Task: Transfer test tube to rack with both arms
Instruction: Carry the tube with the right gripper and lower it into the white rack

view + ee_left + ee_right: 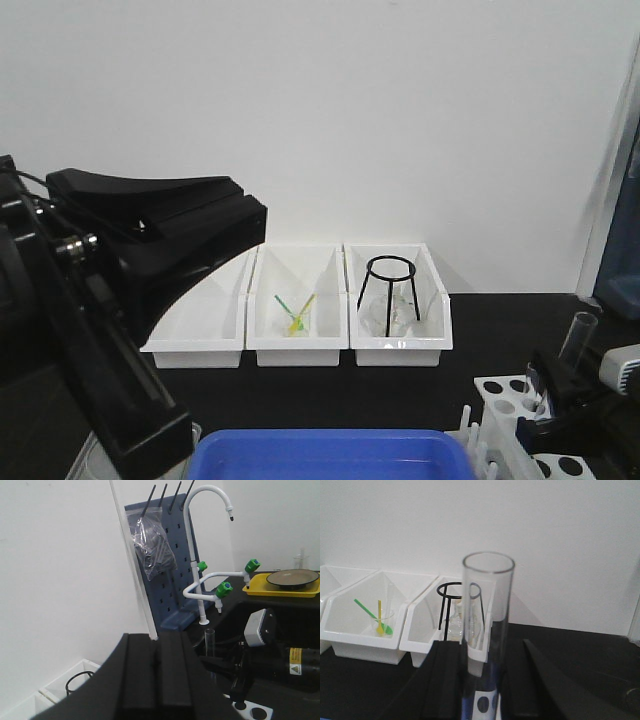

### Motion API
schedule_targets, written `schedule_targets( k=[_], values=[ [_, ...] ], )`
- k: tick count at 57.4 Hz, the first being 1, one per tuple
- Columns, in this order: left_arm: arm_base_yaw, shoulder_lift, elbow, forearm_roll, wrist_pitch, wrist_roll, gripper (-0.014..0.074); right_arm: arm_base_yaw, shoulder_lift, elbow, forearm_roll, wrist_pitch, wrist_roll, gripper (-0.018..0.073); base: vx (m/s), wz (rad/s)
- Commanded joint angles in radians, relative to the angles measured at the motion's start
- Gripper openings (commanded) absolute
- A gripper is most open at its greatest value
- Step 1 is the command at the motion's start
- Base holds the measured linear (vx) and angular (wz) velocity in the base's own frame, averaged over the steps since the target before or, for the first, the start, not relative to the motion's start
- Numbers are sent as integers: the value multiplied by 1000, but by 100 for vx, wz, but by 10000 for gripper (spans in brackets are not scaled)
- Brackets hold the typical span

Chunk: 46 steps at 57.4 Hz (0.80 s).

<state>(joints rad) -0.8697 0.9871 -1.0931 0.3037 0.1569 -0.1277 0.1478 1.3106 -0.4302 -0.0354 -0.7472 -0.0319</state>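
In the front view the right pincer (547,388) holds the test tube (578,338) nearly upright over the rack (500,402), which stands on the black table (400,385). The left pincer (245,215) hangs high and well left of the rack, and its state cannot be told here. From the left wrist, that pincer's fingers (142,680) lie pressed together with nothing between them, and the tube stands beyond them above the rack. From the right wrist, two black fingers (442,680) clamp the tube's lower part, its open rim up, with rack holes showing through the glass just below.
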Motion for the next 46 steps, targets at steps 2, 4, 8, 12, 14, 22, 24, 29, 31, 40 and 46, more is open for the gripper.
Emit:
schedule_targets(
  k=[2,4,8,12,14,22,24,29,31,40,46],
  values=[
    [-5,-14,-30,-5,-78,1,-4,-8,26,-25,-1,-179,-11,-6,0,0],
    [-5,-14,-30,-5,-77,1,-4,-8,42,-25,-1,-192,-11,-7,0,0],
    [-5,-14,-30,-5,-73,1,-4,-8,72,-25,0,-197,-21,-6,0,0],
    [-5,-14,-30,-5,-69,1,-4,-8,97,-25,0,-199,-27,-6,0,0],
    [-5,-14,-30,-5,-67,1,-4,-8,109,-25,0,-203,-27,-6,0,0],
    [-5,-14,-30,-5,-55,1,-4,-8,165,-25,3,-233,-27,-6,0,0],
    [-5,-14,-30,-5,-52,1,-4,-8,182,-25,3,-239,-27,-6,0,0],
    [-5,-14,-30,-5,-43,1,-4,-8,228,-25,3,-245,-27,-6,0,0],
    [-5,-14,-30,-5,-41,1,-4,-8,245,-25,3,-246,-27,-6,0,0],
    [-5,-14,-30,-5,-41,1,-4,-8,306,-20,3,-282,-27,-6,0,0],
    [-5,-14,-30,-5,-41,1,-4,-8,325,-2,3,-324,-27,-6,0,0]
  ],
)
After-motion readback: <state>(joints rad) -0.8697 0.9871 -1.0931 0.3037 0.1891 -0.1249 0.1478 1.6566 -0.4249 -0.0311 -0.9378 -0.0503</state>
